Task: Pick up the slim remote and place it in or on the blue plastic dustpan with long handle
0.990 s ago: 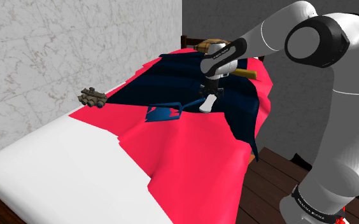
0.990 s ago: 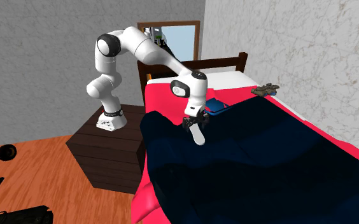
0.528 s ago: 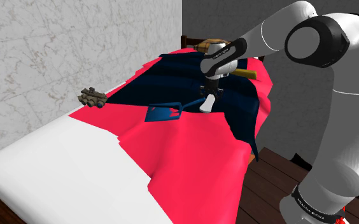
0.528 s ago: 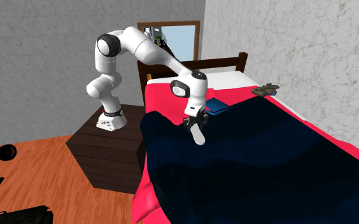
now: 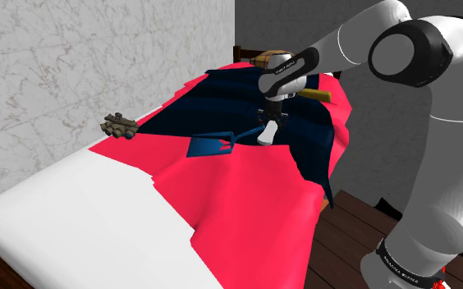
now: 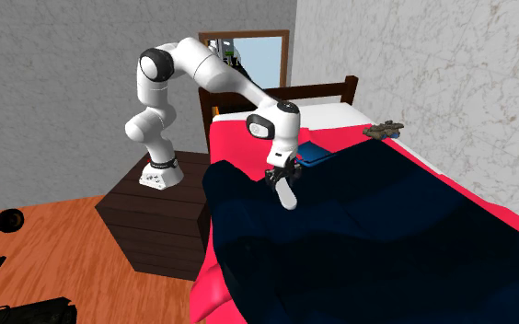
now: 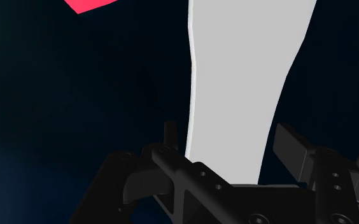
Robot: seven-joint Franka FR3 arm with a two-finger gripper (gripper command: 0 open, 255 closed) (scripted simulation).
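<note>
Your arm (image 6: pixel 213 69) rises, folds at the shoulder and reaches out long and downward, with the wrist turned so the tool (image 6: pixel 281 174) points nearly straight down. Its two black fingers (image 7: pixel 293 149) stand a little apart, closed on the pale slim remote (image 6: pixel 287 194), which hangs below them.

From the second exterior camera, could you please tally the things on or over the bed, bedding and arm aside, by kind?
Remote: 1
Dustpan: 1
Small brown model: 1
Total: 3
</note>
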